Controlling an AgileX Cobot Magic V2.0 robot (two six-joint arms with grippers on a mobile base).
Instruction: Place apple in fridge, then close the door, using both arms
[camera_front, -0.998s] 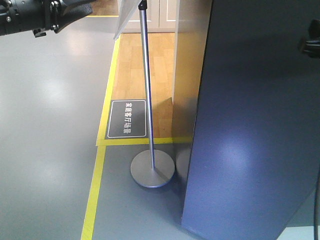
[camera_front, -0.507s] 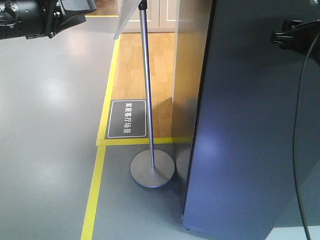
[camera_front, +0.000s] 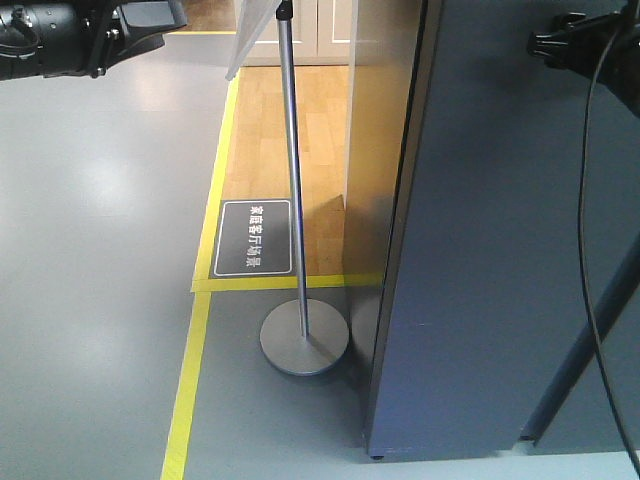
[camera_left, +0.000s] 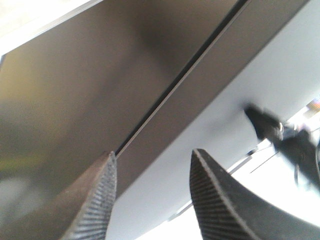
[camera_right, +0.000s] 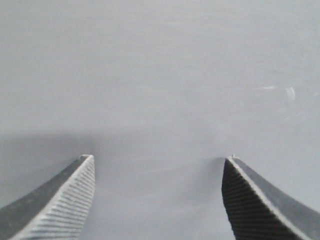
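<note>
The fridge (camera_front: 378, 150) stands at the right of the front view, with its dark grey door (camera_front: 500, 250) turned almost flat against it. My right arm (camera_front: 575, 40) reaches to the door's upper part. In the right wrist view my right gripper (camera_right: 159, 159) is open and empty, its tips close against the grey door face (camera_right: 160, 75). My left arm (camera_front: 70, 35) hangs at the top left, apart from the fridge. My left gripper (camera_left: 152, 154) is open and empty, facing the narrow seam (camera_left: 170, 95) between fridge side and door. The apple is out of view.
A metal sign stand with a round base (camera_front: 304, 343) and a thin pole (camera_front: 291, 150) stands just left of the fridge. Yellow floor tape (camera_front: 190, 380) borders a wood floor patch (camera_front: 290, 120) with a black placard (camera_front: 254, 237). A black cable (camera_front: 600, 300) hangs before the door.
The door has swung further shut toward the fridge. My right arm has come in from the right edge and moved left with it. The left arm has barely moved.
</note>
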